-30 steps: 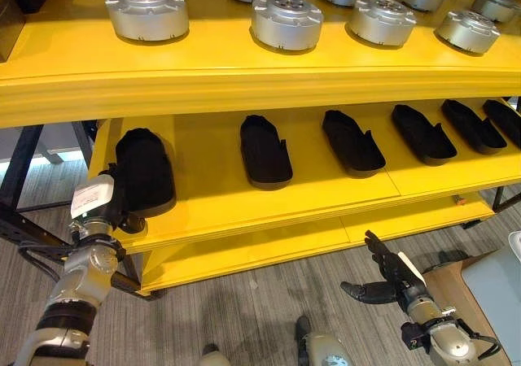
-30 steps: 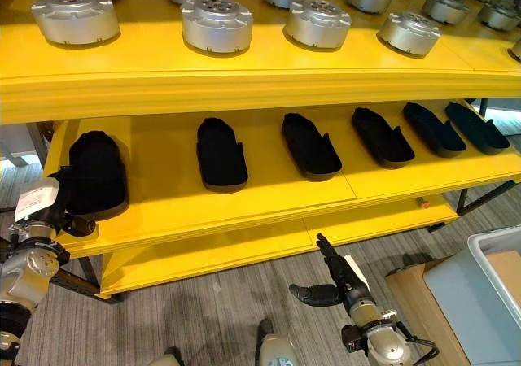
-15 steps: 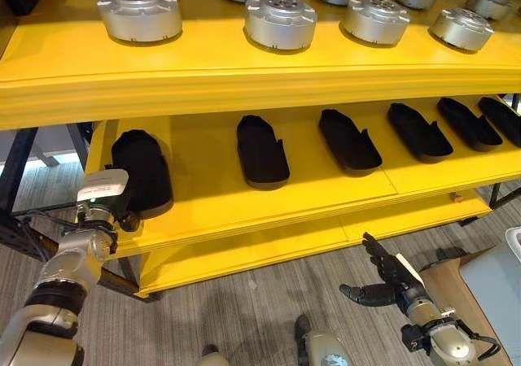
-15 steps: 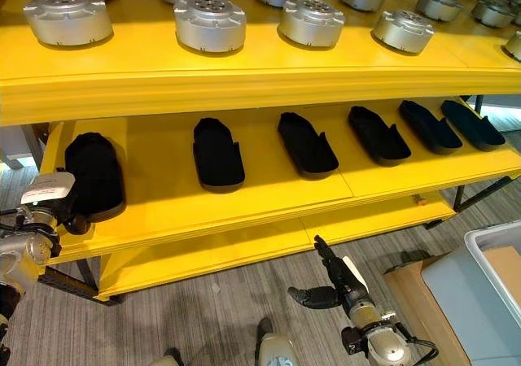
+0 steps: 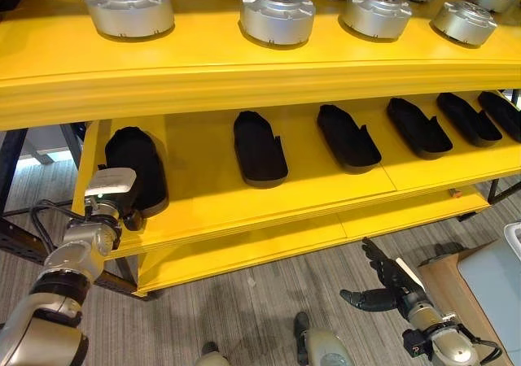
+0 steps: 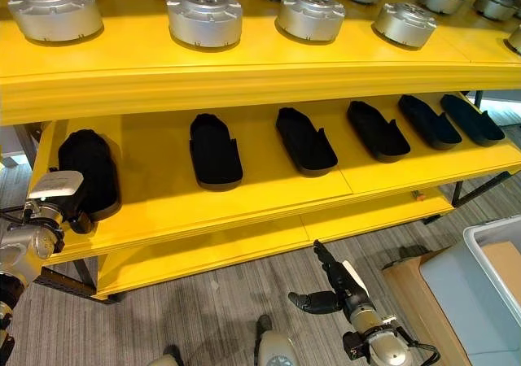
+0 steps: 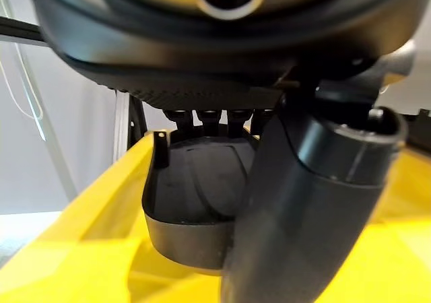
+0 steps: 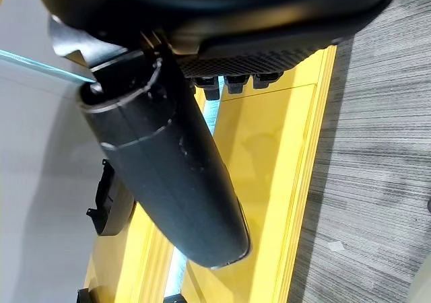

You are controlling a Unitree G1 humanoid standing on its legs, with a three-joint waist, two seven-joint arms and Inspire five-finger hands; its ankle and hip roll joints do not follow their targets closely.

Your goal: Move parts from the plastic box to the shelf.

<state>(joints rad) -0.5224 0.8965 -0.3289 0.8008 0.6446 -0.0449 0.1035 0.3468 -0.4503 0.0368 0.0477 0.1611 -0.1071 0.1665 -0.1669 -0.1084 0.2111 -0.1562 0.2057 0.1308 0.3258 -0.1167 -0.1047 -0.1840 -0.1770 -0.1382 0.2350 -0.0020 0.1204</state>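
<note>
A black shoe-shaped part [image 5: 134, 167] lies at the far left of the yellow shelf's middle level [image 5: 212, 207]. My left hand [image 5: 122, 213] sits at that part's near end by the shelf edge, fingers relaxed and holding nothing. In the left wrist view the part [image 7: 195, 202] rests on the shelf just past my thumb [image 7: 303, 215]. My right hand [image 5: 383, 285] hangs open low over the floor in front of the shelf, empty. The plastic box [image 6: 488, 234] stands at the far right.
Several more black parts [image 5: 259, 146] lie in a row along the middle level. Round silver parts [image 5: 277, 12] stand on the top level. A lower yellow level [image 5: 244, 252] juts out beneath. A brown carton [image 6: 415, 289] sits by the box.
My left hand has turned and moved in a little toward the near end of the leftmost black part, which stays put. The camera has shifted slightly. The right hand has barely moved.
</note>
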